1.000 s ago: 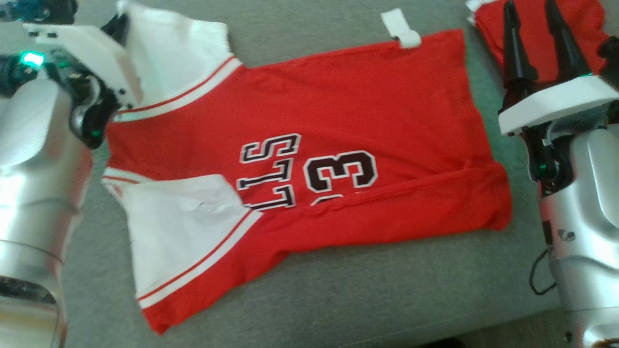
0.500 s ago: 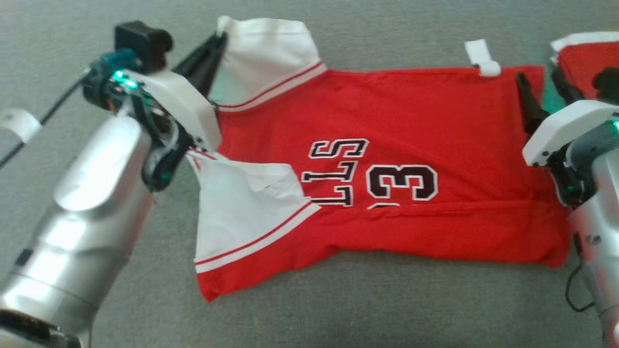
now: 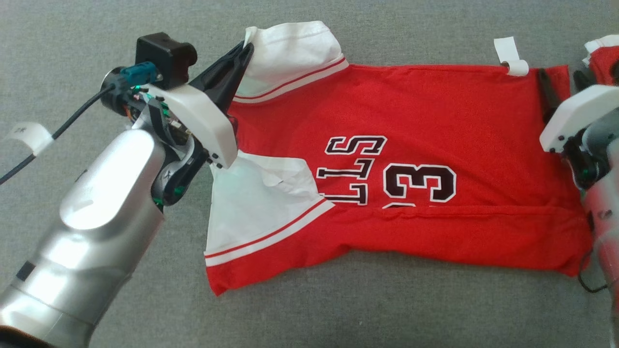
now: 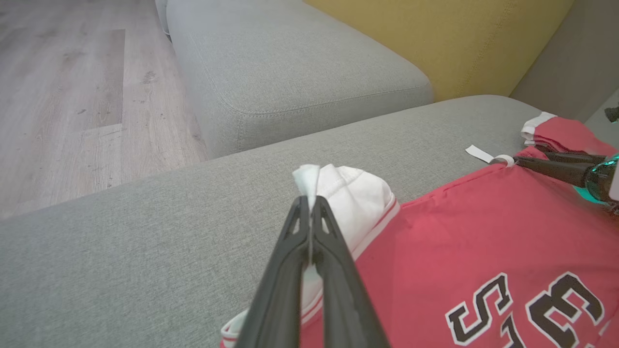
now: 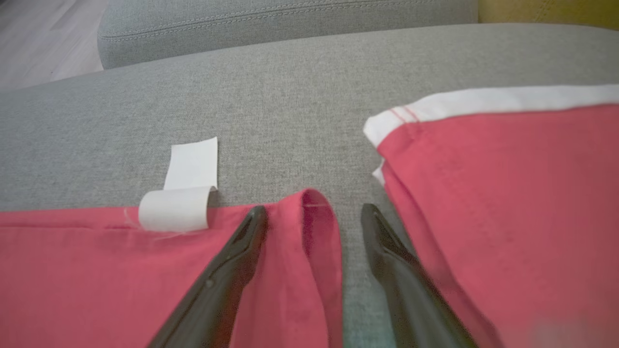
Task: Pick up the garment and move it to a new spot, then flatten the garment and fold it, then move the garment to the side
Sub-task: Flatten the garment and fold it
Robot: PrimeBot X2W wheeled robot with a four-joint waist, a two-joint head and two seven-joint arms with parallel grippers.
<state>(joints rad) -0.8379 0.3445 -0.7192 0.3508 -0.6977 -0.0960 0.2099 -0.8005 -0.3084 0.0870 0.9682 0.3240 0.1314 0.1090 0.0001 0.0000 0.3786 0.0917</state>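
Red jersey [image 3: 435, 121]: left gripper [image 4: 309, 200] clamps white sleeve [image 4: 355, 193]; right gripper [image 5: 313, 209] now straddles hem corner [image 5: 319, 232], jaws open, grab next.

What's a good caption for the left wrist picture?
Left gripper pinching the white sleeve of the red jersey on a grey sofa.

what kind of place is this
Probably a home living room: the red and white basketball jersey lies on a grey fabric sofa seat, with a mustard-yellow back cushion behind and pale wood-plank flooring beside it.
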